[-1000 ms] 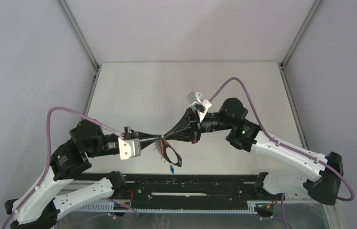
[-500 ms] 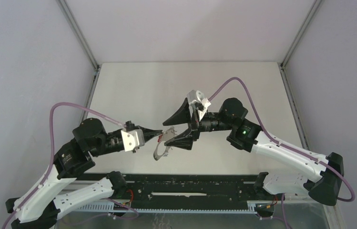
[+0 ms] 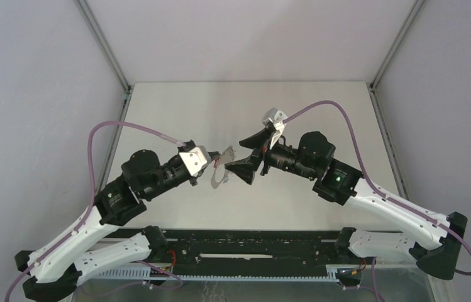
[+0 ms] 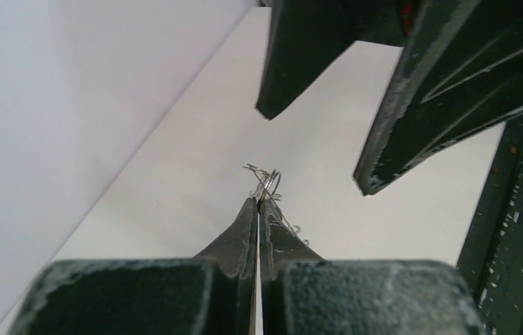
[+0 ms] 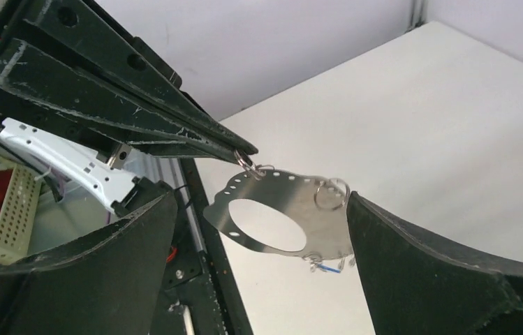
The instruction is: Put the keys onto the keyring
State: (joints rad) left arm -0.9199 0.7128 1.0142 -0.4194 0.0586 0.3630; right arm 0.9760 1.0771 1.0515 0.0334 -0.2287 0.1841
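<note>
The keyring [image 5: 293, 190], a flat grey metal ring with small holes and wire loops along its rim, hangs in the air from my left gripper [image 5: 245, 158]. That gripper is shut on a wire loop [image 4: 266, 184] at the rim. A blue key [image 5: 327, 268] dangles edge-on from the keyring's lower edge. In the top view the keyring [image 3: 222, 178] hangs between the two arms. My right gripper [image 3: 246, 155] is wide open. Its fingers [image 5: 426, 265] stand either side of the keyring without touching it.
The white table [image 3: 321, 113] lies below, with grey walls on three sides. A black rail [image 3: 251, 242] runs along the near edge between the arm bases. A pale basket [image 5: 7, 216] shows off the table's edge in the right wrist view.
My right gripper opened wide and let go of the keyring. My left arm, still shut on the keyring, carried it away from the near edge. The right arm shifted right.
</note>
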